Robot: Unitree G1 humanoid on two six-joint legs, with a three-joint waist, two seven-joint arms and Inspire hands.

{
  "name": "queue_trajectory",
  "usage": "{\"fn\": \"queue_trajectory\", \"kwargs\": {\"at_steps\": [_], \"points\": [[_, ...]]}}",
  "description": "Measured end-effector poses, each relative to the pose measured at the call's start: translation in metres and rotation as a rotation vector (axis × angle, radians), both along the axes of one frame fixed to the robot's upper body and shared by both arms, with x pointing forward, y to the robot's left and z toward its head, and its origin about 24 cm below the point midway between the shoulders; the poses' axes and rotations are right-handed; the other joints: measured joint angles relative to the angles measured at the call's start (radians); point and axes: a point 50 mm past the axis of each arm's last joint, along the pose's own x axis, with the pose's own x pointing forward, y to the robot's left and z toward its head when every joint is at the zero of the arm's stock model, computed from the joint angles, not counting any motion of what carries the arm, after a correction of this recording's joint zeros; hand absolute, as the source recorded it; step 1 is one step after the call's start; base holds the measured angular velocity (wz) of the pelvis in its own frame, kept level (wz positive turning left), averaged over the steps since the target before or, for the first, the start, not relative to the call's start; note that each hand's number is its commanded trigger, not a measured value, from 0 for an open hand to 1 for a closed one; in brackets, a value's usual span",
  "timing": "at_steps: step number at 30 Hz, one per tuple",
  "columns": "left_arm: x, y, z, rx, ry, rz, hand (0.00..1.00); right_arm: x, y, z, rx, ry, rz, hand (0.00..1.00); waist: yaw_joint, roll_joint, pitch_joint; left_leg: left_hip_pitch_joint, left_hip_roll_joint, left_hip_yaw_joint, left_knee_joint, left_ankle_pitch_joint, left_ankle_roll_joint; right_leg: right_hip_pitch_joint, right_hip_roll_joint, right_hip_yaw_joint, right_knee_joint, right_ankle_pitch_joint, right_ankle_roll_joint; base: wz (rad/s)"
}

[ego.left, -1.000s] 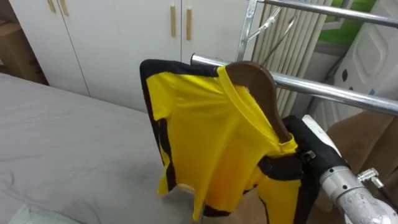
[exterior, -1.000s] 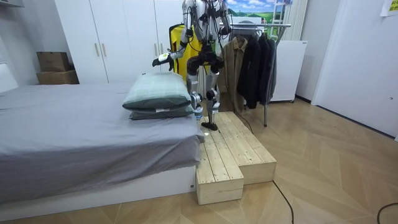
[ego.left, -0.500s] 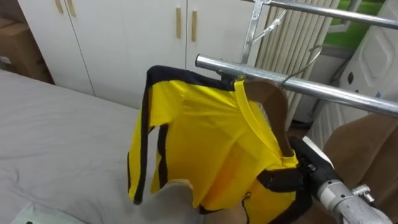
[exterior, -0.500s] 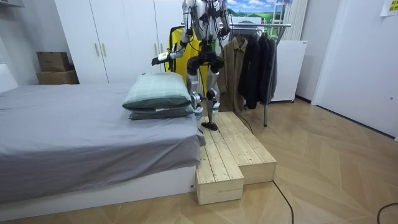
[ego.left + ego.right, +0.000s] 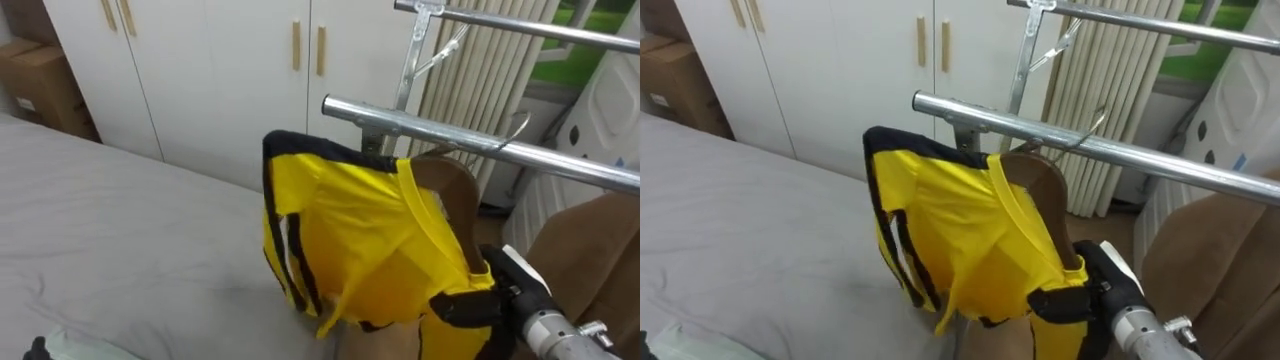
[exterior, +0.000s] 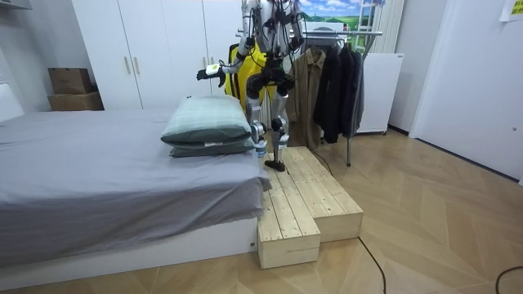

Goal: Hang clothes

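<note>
A yellow shirt [image 5: 360, 240] with black trim hangs on a brown wooden hanger [image 5: 455, 190]. My right hand [image 5: 465, 305] comes in from the lower right and is shut on the hanger's lower end through the cloth. The hanger's wire hook [image 5: 515, 128] sits right at the steel rail [image 5: 420, 125] of the clothes rack; whether it rests on the rail I cannot tell. In the room view I stand on a wooden platform [image 6: 302, 204] beside the bed, and my left hand [image 6: 209, 72] reaches out towards the room view's left, above the pillows.
A grey bed [image 5: 110, 240] lies to my left, a white wardrobe [image 5: 200, 70] ahead. A brown garment [image 5: 590, 240] hangs on the rack at right, and dark coats [image 6: 335, 82] hang further along. A second rail [image 5: 520, 25] runs higher up. Two pillows [image 6: 208, 126] lie on the bed's end.
The head camera has shifted. The shirt's sleeve has swung back in, and the hanger now sits just under the rail. In the room view my left hand has risen a little.
</note>
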Motion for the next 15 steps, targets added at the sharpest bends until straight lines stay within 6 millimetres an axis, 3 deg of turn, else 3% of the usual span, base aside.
{"fn": "queue_trajectory", "kwargs": {"at_steps": [4, 15], "points": [[-0.003, 0.0, -0.003, -0.053, 0.0, 0.025, 0.0, -0.003, -0.003, -0.005, 0.032, 0.018, -0.02, 1.0, -0.022, 0.0, 0.0001, -0.001, 0.0, -0.008, 0.002, 0.001, -0.001, 0.006, -0.001, -0.004, -0.007, -0.001, -0.001, 0.05], [-0.002, 0.001, -0.001, -0.072, -0.021, 0.001, 0.0, -0.013, -0.013, -0.023, 0.048, 0.034, -0.028, 1.0, -0.019, 0.002, -0.0005, 0.033, 0.005, -0.014, -0.003, -0.006, -0.003, 0.053, -0.001, -0.016, -0.037, 0.002, -0.005, 0.03]]}}
